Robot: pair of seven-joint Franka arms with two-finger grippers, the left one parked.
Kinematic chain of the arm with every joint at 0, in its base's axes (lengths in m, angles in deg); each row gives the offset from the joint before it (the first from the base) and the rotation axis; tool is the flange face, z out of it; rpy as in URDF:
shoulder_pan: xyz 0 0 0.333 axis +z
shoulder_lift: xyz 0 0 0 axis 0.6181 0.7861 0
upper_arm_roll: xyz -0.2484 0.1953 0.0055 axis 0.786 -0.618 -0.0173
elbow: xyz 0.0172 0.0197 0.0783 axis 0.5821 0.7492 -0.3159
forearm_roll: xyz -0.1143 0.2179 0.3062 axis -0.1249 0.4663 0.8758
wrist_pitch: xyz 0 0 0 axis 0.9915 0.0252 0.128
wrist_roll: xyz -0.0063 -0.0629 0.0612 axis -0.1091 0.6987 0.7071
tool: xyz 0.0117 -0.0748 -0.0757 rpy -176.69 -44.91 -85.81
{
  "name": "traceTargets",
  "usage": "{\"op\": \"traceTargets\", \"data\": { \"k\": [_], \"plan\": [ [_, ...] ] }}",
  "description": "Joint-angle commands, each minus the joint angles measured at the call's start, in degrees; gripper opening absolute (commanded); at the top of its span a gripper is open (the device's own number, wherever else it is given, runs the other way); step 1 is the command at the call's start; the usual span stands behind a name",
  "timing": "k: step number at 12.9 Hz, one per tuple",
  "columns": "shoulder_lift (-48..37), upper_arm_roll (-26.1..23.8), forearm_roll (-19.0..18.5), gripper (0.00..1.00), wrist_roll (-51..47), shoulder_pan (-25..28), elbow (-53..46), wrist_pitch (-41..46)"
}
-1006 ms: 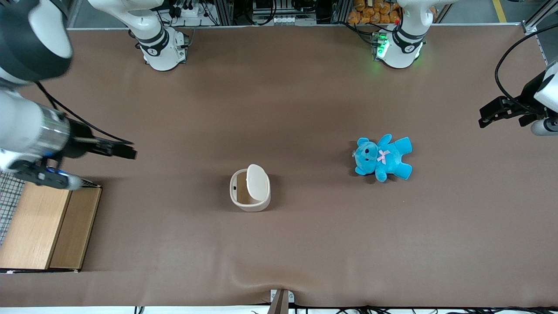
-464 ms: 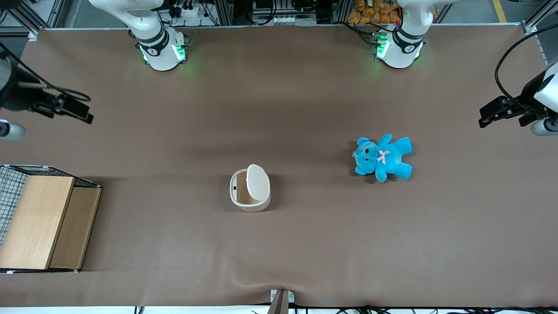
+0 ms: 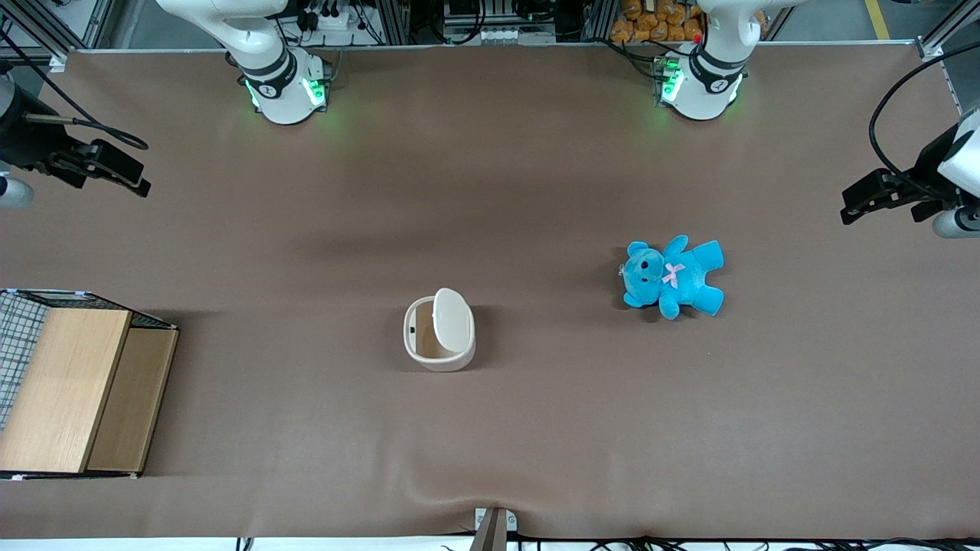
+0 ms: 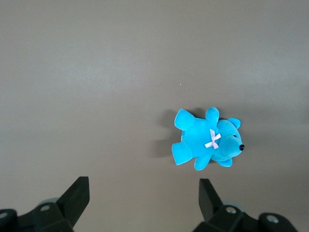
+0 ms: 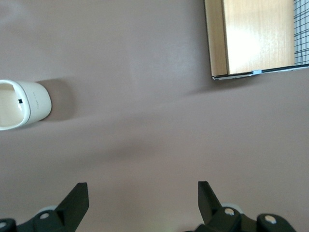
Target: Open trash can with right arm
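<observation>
The trash can (image 3: 439, 334) is being used as the landmark here. It's sitting upright on the brown worktop (image 3: 536, 428), roughly mid-worktop, and its lid (image 3: 452, 319) is being held flipped up, so the cream inside is being shown to the front camera. The lid is hinged along the edge facing the parked arm's end, and the open mouth is being left exposed toward the working arm's end. The can's footprint is a rounded square, so no clear long axis is being shown on the body; the raised lid's longer side is running from nearer the front camera to farther from it.

The hand (image 3: 115, 170) of the right arm (image 3: 31, 138) is being held well apart from the trash can, out toward the working arm's end of the worktop and farther from the front camera than the can. Nothing is being gripped. In the right wrist view the two fingers (image 5: 75, 200) are being kept spread wide with only bare worktop between them, and a piece of the can (image 5: 24, 105) is being caught at the frame edge.

A wooden box (image 3: 76, 390) is lying toward the working arm's end, slightly nearer the front camera than the can, with a wire grid basket (image 3: 15, 337) right beside it. A blue teddy (image 3: 672, 277) is lying flat toward the parked arm's end, a little farther from the front camera than the can.
</observation>
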Motion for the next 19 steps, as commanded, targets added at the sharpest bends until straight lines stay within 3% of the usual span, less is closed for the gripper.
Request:
{"op": "traceTargets", "data": {
  "k": [1, 19],
  "plan": [
    [0.56, 2.85, -0.63, 1.00, 5.17, -0.79, -0.62, -0.81],
    [3.02, 4.01, -1.07, 1.00, 10.38, -2.11, -1.76, -1.95]
  ]
}}
